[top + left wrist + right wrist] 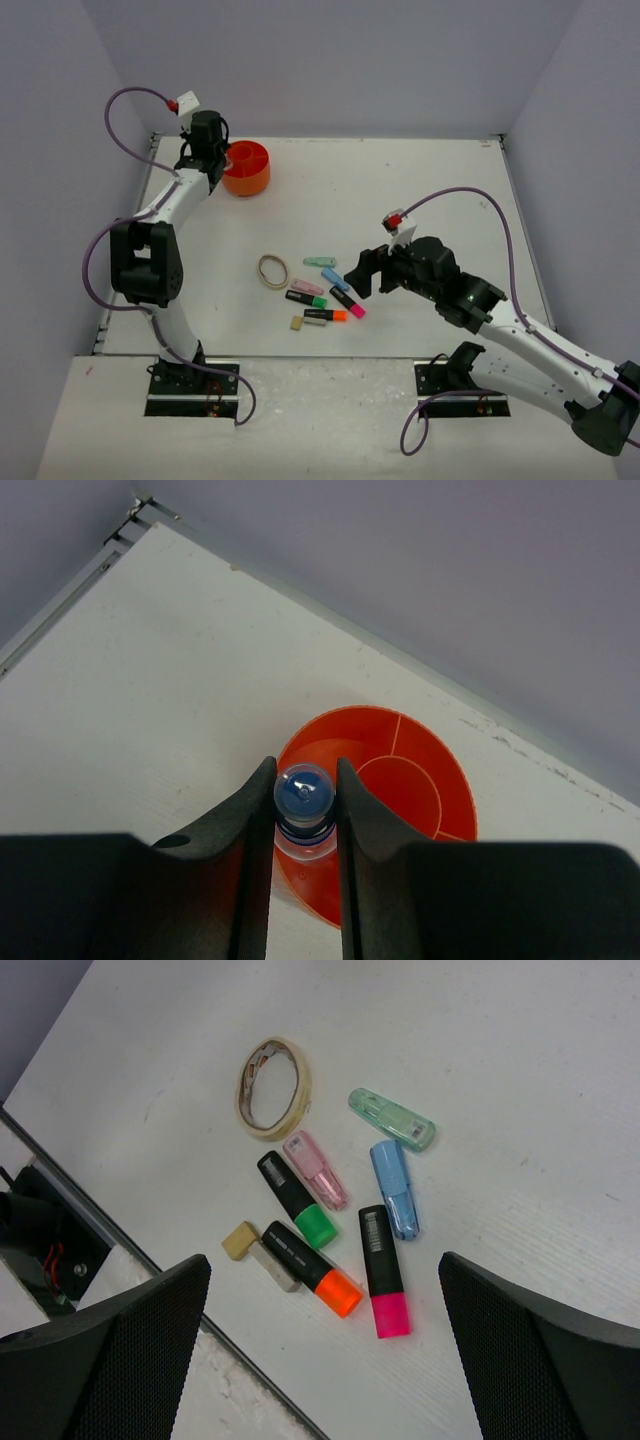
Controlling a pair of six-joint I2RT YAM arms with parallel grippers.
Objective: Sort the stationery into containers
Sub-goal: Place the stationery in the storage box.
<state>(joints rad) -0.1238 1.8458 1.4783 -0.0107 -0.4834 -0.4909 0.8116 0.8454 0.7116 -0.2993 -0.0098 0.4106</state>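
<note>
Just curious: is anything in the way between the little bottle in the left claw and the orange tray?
Nothing visible. The left gripper holds the bottle right over the orange tray at its edge, and the compartments in view look empty.

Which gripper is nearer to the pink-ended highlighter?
Right. The right gripper hovers open beside the pink-ended highlighter; the left gripper is far off above the orange organiser, holding a bottle.

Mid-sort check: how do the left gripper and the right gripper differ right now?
The left gripper is shut on the small clear bottle with the blue cap; the right gripper is wide open and holds nothing. The left one is at the rim of the round orange plastic organiser; the right one hangs above the loose pieces, among them the pink-ended black highlighter. Both have black two-finger jaws.
</note>
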